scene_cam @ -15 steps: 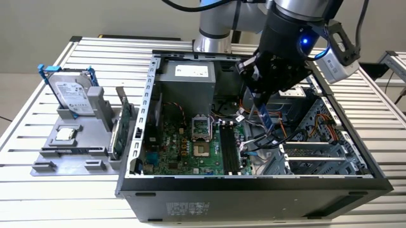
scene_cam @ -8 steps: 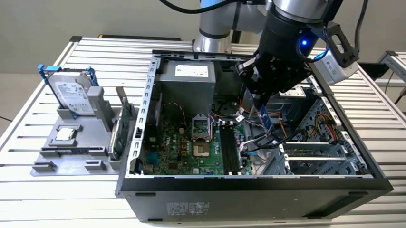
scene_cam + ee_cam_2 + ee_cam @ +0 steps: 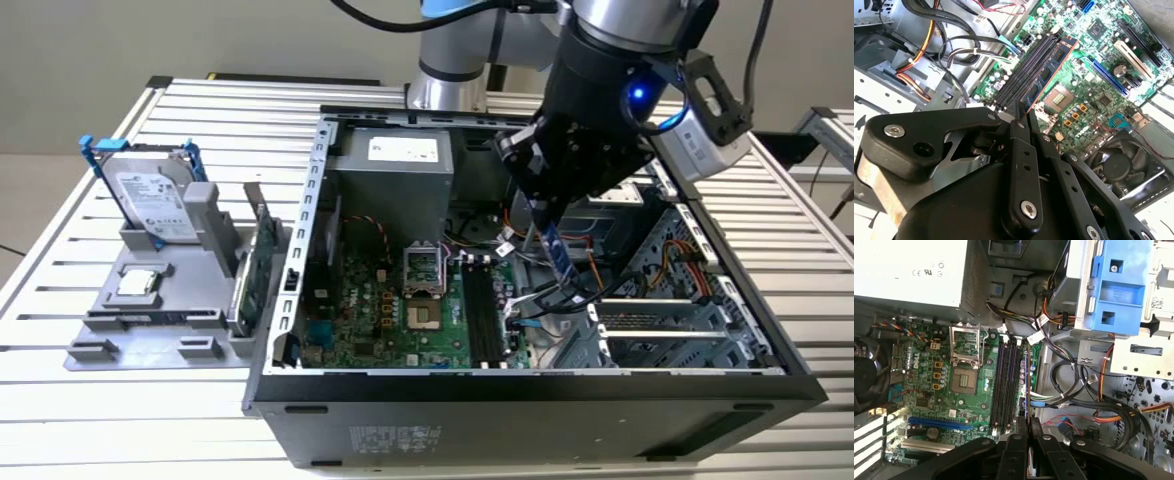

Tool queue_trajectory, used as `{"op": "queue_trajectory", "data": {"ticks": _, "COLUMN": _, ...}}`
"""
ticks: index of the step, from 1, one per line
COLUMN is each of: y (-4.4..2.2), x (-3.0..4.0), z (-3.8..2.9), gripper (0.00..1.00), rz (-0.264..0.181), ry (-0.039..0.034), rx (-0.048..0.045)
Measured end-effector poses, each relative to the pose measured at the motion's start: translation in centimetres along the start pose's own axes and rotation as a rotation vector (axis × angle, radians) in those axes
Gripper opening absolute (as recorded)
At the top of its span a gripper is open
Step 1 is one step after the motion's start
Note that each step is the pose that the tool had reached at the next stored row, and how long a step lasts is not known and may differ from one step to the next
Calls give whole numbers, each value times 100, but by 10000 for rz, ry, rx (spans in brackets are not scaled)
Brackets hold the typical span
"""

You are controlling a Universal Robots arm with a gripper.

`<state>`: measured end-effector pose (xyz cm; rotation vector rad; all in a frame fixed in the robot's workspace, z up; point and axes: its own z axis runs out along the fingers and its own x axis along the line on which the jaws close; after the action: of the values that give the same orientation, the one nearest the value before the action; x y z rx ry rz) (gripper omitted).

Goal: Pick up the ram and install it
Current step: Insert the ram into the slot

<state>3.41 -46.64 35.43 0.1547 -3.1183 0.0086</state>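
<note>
From my station I can read no text anywhere. In the exterior view, the white label on the power supply, the sticker on the hard drive and the pale print patch on the case front all stay illegible. In the first wrist view, 2 small marks on the power supply and a white tag on the metal bay frame are equally unreadable.

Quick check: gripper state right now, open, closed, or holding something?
Gripper: closed, holding the ram.
</note>
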Motion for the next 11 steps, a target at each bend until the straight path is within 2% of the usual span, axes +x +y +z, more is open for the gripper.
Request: {"op": "queue_trajectory", "data": {"ticks": 11, "y": 0, "x": -1, "z": 32, "gripper": 0, "rz": 4, "ry": 0, "rx": -1}}
